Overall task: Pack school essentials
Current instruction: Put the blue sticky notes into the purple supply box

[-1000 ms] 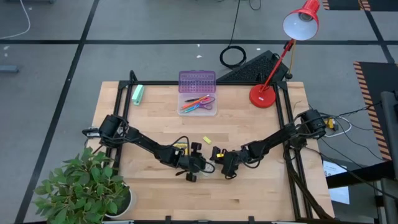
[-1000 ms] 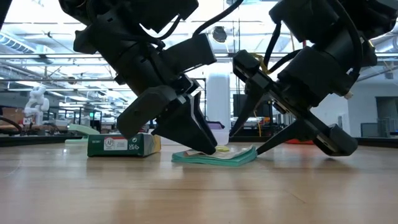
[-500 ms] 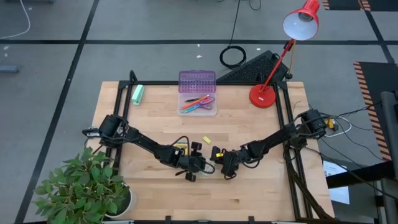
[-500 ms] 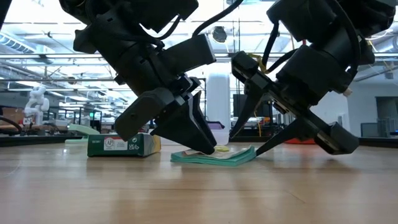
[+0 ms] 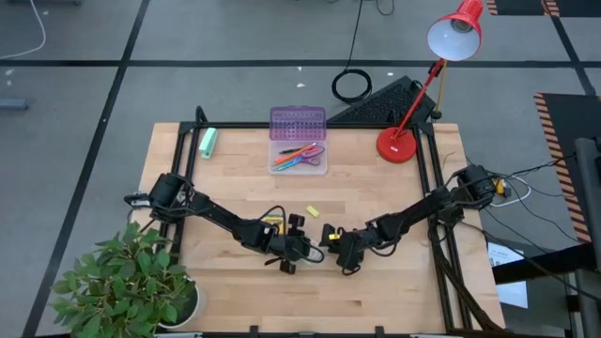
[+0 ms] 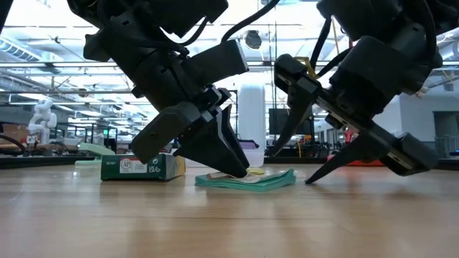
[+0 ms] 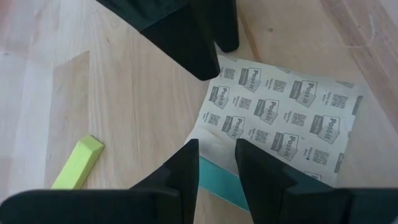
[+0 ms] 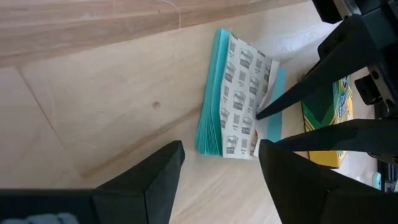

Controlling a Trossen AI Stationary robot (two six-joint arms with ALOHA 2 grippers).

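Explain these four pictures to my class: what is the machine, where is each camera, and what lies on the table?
Two dark robot arms work at a wooden table. One camera looks straight down, one sits at table height, and one rides on each wrist. The left end effector pinches the backing sheet of a teal sticky-note pad; the right end effector hovers open beside it. Nearby lie a crayon box and a small yellow piece. Farther back stand a clear box holding pens, a mint-green roll and a red lamp.
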